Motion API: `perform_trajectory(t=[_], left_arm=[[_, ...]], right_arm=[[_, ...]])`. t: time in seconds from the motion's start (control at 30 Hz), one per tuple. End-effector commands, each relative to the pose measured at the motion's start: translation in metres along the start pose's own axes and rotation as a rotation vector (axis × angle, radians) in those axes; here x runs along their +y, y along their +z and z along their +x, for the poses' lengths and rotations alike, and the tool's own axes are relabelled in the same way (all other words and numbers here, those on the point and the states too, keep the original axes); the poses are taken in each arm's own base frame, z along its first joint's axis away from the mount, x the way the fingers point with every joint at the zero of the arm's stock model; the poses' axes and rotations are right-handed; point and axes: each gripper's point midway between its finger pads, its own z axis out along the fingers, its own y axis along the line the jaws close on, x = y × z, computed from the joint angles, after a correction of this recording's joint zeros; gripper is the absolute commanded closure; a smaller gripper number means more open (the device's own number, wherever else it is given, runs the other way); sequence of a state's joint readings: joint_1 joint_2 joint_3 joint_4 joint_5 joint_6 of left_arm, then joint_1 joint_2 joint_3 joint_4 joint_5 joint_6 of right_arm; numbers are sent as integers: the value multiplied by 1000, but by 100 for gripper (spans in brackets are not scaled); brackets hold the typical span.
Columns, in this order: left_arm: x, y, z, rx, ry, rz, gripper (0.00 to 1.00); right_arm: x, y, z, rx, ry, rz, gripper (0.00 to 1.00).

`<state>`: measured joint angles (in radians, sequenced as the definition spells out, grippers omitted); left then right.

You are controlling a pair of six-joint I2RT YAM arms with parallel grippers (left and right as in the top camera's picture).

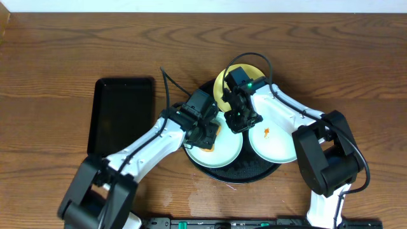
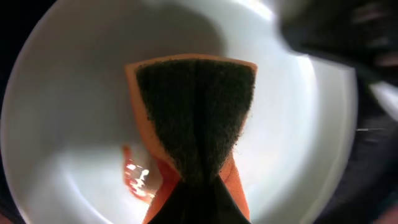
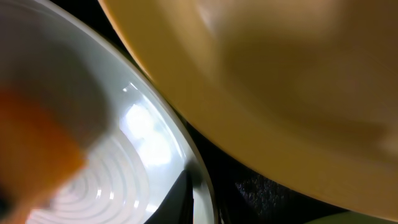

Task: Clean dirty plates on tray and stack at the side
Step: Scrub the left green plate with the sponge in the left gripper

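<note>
The round black tray [image 1: 245, 173] holds three plates. The pale yellow plate [image 1: 222, 81] is at the back. A mint-white plate [image 1: 276, 141] with an orange smear [image 1: 267, 132] is at the right. Another mint-white plate [image 1: 222, 151] is at the left. My left gripper [image 1: 208, 131] is shut on an orange sponge [image 2: 196, 118], dark scouring side up, and presses it onto the left plate [image 2: 74, 124] beside an orange smear [image 2: 134, 177]. My right gripper [image 1: 240, 119] pinches that plate's rim [image 3: 199, 180]. The yellow plate [image 3: 280, 93] fills the top of the right wrist view.
A smaller rectangular black tray [image 1: 124, 114] lies on the wooden table [image 1: 63, 51] to the left of the round tray. Both arms cross over the round tray's middle. The tray's black floor [image 3: 261, 186] shows between the plates.
</note>
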<state>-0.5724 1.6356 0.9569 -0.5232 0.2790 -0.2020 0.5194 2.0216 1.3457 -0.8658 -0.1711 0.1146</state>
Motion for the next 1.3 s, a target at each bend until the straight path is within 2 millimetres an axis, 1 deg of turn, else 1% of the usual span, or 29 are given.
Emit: perform_trajectory(t=[0.0, 0.07, 0.13, 0.33, 0.4, 0.43, 0.47, 0.5, 0.57, 0.6, 0.63, 0.7, 0.8, 0.83, 0.87, 0.97, 1.03, 1.13, 1.2, 1.23, 1.27], left_arm=[[-23, -32, -17, -96, -51, 94, 92], [-24, -35, -17, -102, -55, 96, 92], [-20, -32, -14, -89, -64, 78, 92], [3, -5, -1, -15, -136, -23, 92], [6, 2, 3, 7, -162, -34, 91], [7, 5, 4, 16, -174, -37, 85], [8, 6, 4, 19, -176, -38, 69], [8, 6, 4, 19, -176, -38, 50], [7, 6, 3, 16, -176, -37, 35], [7, 5, 3, 14, -175, -37, 22], [7, 5, 2, 13, -175, -36, 18], [6, 4, 0, 8, -173, -34, 18], [3, 0, -6, -8, -146, -28, 20], [2, 0, -8, -15, -129, -25, 22], [1, 0, -9, -20, -116, -23, 28], [0, 2, -7, -14, -107, -23, 41], [0, 6, -4, -7, -102, -24, 44], [0, 16, -4, 4, -122, -26, 51], [1, 23, -1, 20, -144, -32, 62], [2, 23, -1, 23, -155, -32, 77], [1, 22, -2, 21, -154, -27, 85]], right_arm=[[8, 5, 1, 17, 14, -23, 89], [8, 5, 1, 16, 14, -24, 88], [8, 5, 1, 16, 14, -23, 88], [8, 5, 1, 18, 14, -23, 88], [8, 5, 2, 20, 15, -23, 88], [7, 5, 2, 22, 15, -22, 88], [7, 5, 2, 22, 16, -22, 88], [7, 5, 2, 23, 15, -22, 89], [7, 5, 2, 23, 15, -22, 88], [7, 5, 2, 24, 15, -22, 88], [7, 5, 2, 23, 15, -22, 88], [7, 5, 2, 23, 15, -22, 88], [7, 5, 2, 23, 15, -22, 87], [7, 5, 2, 23, 15, -22, 87], [7, 5, 2, 23, 15, -22, 87], [7, 5, 2, 23, 15, -22, 87], [7, 5, 2, 23, 16, -22, 87], [7, 5, 2, 23, 20, -22, 87], [7, 5, 3, 24, 20, -22, 87], [7, 5, 3, 26, 20, -22, 87], [7, 5, 3, 28, 24, -22, 87]])
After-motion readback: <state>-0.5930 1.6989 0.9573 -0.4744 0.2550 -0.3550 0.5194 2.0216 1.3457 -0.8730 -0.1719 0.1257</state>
